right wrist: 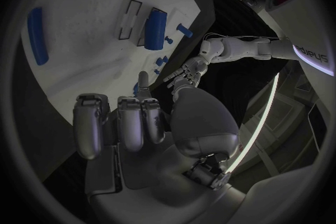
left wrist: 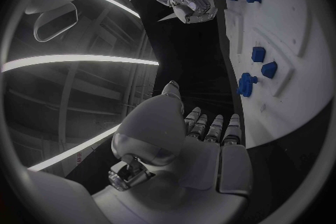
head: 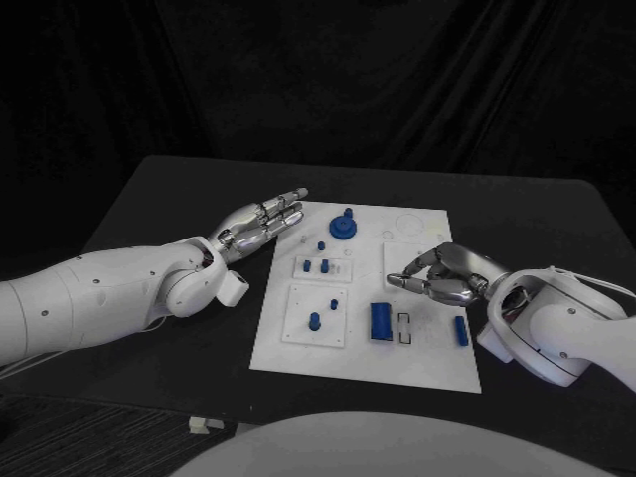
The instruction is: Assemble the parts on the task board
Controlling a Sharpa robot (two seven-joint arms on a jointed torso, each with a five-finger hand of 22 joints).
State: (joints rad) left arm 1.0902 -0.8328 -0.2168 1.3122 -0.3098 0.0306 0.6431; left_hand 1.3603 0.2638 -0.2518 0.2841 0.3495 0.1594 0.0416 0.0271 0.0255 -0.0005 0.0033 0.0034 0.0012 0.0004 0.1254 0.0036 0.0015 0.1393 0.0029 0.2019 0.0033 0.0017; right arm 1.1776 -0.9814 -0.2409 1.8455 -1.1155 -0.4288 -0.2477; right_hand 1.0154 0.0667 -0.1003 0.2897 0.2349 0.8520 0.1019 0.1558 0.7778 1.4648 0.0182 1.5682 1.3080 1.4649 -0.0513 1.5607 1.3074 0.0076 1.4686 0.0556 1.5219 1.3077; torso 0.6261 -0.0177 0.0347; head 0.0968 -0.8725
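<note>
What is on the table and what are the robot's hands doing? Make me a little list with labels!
Table: black
Task board: white plate in the middle of the table
Parts: small blue pieces on the board, such as a round piece with a knob, a block and a thin bar
Left robot hand: fingers stretched out, at the board's left edge, holding nothing
Right robot hand: fingers curled, above the board's right side; no part seen in it
</note>
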